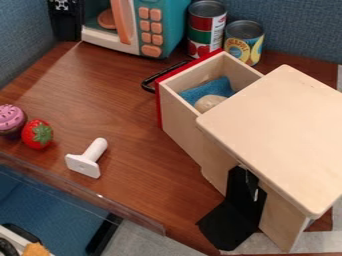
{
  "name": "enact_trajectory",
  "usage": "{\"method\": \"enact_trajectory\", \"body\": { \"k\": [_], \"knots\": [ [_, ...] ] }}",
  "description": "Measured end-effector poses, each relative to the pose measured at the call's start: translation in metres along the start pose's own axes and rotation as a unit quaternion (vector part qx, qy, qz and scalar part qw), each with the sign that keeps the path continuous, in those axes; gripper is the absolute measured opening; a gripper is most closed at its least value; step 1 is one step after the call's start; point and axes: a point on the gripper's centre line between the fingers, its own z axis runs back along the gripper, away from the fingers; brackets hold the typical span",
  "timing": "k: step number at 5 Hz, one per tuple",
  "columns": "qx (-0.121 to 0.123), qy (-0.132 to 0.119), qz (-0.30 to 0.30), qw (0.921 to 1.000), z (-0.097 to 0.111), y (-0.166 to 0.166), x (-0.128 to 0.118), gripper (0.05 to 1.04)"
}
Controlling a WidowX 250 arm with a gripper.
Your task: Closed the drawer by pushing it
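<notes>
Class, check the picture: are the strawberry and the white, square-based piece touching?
Apart. The camera view shows brown tabletop between strawberry and white piece.

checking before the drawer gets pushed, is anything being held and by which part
Nothing grips the black handle of the open drawer; beyond that, a hold cannot be told.

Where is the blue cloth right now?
In the camera view, right of centre towards the top, the blue cloth lies inside the open, red-fronted wooden drawer, beside a beige rounded object.
</notes>
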Motion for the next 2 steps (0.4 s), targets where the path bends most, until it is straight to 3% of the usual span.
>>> {"method": "enact_trajectory", "body": {
  "k": [1, 2],
  "knots": [
    [-0.015, 0.005, -0.003, 0.9999, -0.009, 0.002, 0.001, 1.000],
    [-0.013, 0.024, -0.031, 0.9992, -0.035, 0.036, 0.000, 1.000]
  ]
}}
